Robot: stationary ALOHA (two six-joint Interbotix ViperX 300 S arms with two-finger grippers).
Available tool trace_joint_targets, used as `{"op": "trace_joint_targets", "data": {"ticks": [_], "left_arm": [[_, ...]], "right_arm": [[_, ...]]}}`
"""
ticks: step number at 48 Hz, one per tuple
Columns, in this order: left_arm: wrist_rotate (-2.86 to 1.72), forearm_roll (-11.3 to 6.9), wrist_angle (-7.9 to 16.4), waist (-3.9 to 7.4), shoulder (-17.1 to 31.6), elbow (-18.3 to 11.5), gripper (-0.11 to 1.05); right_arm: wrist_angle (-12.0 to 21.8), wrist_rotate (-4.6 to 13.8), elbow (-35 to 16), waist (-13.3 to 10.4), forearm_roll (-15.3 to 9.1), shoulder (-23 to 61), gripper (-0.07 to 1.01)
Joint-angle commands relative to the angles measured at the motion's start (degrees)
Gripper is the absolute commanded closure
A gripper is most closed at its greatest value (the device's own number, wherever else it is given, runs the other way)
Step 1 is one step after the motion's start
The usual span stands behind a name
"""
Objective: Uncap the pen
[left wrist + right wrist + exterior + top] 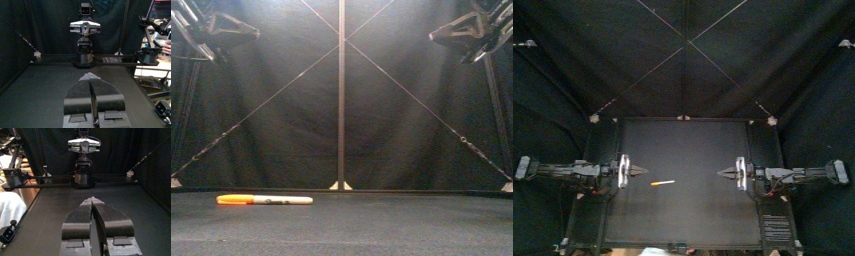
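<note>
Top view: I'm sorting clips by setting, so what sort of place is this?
Probably a robot test booth: black curtains enclose a small black table, the left gripper and right gripper face each other across it, and a lone marker pen lies on it.

1. We see one black table (687,145) with a flat, matte surface.
2. We find a single pen (664,183) lying flat on it, in contact with the surface along its length.
3. We locate the pen a little left of the table's middle, about halfway between the front and back edges.
4. We note the orange cap (234,199) fitted on the pen's left end; the white barrel points right.
5. We observe a slight skew: the cap end lies a bit nearer the front edge.
</note>
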Motion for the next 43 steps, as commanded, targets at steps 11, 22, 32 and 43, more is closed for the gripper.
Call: {"op": "trace_joint_targets", "data": {"ticks": [11, 22, 32, 43], "left_arm": [[0.53, -0.09, -0.44, -0.18, 8.17, -0.18, 0.95], [0.44, 0.35, -0.62, 0.0, 12.13, -0.26, 0.94], [0.44, 0.26, -0.62, -0.35, 12.04, 0.09, 0.86], [0.44, 0.26, -0.53, -0.26, 12.04, 0.35, 0.67]], "right_arm": [[-3.43, -0.44, -7.21, -2.46, -2.29, 19.25, 0.9], [-5.27, 0.35, -18.9, -3.52, -5.98, 41.22, 0.79], [-5.1, 0.44, -28.39, -3.87, -5.98, 56.95, 0.59], [-1.32, 1.14, -36.47, -3.87, -5.63, 66.62, 0.34]]}}
